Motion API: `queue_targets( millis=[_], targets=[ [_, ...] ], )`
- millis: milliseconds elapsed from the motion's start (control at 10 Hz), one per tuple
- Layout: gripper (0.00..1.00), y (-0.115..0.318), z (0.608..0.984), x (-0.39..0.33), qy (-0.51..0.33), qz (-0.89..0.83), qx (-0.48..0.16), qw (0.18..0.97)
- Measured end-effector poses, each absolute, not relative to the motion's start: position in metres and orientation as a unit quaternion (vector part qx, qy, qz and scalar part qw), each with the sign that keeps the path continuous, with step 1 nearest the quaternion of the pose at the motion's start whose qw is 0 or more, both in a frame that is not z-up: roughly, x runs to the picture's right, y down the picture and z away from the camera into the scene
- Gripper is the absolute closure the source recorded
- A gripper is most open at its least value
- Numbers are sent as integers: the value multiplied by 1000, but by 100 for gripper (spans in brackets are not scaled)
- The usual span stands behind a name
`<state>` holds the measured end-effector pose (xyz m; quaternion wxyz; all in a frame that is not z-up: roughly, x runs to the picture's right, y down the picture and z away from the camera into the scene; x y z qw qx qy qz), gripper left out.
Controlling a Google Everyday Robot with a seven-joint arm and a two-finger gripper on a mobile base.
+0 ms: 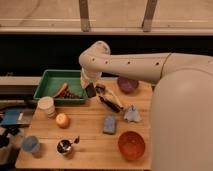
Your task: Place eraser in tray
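My gripper point(89, 88) hangs from the white arm at the right edge of the green tray point(49, 84). It is shut on the small black eraser point(91, 92) and holds it above the tray's right wall, clear of the table. An orange-red carrot-like thing point(62, 89) lies inside the tray. The fingers themselves are mostly hidden by the wrist and the eraser.
On the wooden table point(90, 135) are a purple bowl point(127, 84), a dark long object point(109, 103), a light blue sponge point(110, 124), a grey cloth point(132, 114), an orange bowl point(131, 145), a white cup point(46, 106), an orange fruit point(62, 120), a blue cup point(31, 145) and a metal cup point(65, 146).
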<state>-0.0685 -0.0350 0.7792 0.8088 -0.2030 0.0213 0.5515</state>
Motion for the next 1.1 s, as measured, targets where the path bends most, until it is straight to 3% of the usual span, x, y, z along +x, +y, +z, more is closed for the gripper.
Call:
queue_targets(
  millis=[600, 1100],
  targets=[
    [94, -32, 782, -64, 21, 560, -203, 803],
    [94, -45, 807, -71, 2, 572, -211, 793]
  ],
)
